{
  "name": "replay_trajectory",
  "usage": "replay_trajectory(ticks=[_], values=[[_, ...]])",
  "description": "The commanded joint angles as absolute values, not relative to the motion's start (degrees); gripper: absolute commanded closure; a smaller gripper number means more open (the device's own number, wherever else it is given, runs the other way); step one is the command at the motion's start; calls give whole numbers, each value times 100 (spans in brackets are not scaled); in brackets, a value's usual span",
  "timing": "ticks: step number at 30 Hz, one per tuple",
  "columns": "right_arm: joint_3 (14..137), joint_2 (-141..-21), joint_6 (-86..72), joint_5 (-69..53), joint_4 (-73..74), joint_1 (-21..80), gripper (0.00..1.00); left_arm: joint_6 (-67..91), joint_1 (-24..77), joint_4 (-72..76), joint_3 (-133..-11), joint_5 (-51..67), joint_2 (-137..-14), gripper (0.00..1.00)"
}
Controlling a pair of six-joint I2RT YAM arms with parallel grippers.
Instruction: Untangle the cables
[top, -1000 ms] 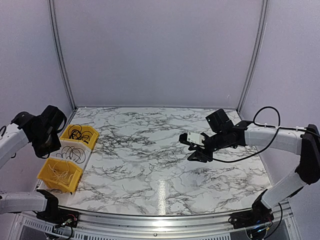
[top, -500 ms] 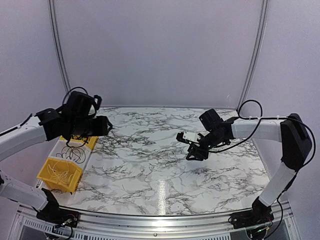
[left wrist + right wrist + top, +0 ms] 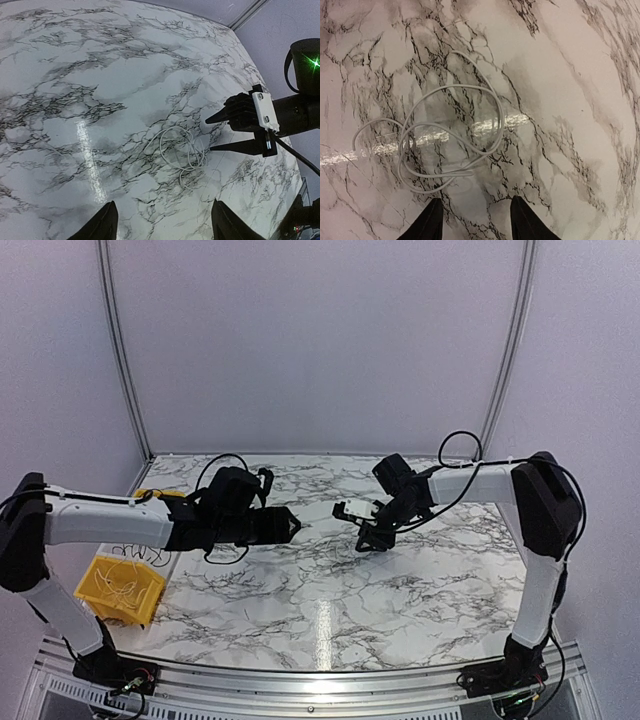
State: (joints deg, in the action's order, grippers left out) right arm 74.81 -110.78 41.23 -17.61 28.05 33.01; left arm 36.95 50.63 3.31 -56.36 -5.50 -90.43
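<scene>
A thin pale cable lies in loose overlapping loops on the marble table. It also shows in the right wrist view. My left gripper is open and empty, hovering short of the loops. My right gripper is open and empty, just short of the loops on the other side. In the top view the left gripper and right gripper face each other mid-table; the cable between them is too faint to make out. The right gripper also shows in the left wrist view.
At the table's left edge stand a yellow bin with pale wires, a white tray with black cables, and another yellow bin mostly hidden by my left arm. Grey walls close the back and sides.
My left arm has swung from the bins at the left to mid-table. My right gripper has moved left and toward the back, closer to the pale cable.
</scene>
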Motion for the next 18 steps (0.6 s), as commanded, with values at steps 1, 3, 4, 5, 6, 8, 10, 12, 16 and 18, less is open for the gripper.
replay_trajectory(ticks=[1,3,4,5,6,8,10,12,16,18], values=[[7741,-11146,4254,-1909,2808,3377,53,4179,5103,1320,-6093,37,-9929,40],[7823,-11207,4227,-1865,2880,3397,53,4303,5111,1379,-6424,201,-10425,46],[7866,-11229,4180,-1859,2949,3392,54,4385,5107,1396,-6584,269,-10680,49],[7863,-11213,4149,-1863,2990,3379,54,4426,5112,1412,-6749,340,-10915,51],[7821,-11162,4109,-1879,2986,3349,54,4468,5107,1415,-6928,422,-11137,52],[7773,-11010,3925,-2158,3043,3208,54,4528,5109,1423,-7238,572,-11587,53],[7793,-10812,3760,-2631,3201,3023,54,4588,5108,1424,-7528,679,-11912,55],[7785,-10655,3628,-2811,3295,2920,54,4686,5105,1413,-7785,756,-12177,58],[7500,-10325,3547,-2761,3122,2847,54,4944,5100,1415,-8030,1004,-12557,68],[7277,-10226,3528,-2702,2944,2830,54,5026,5099,1423,-8087,1124,-12663,74]])
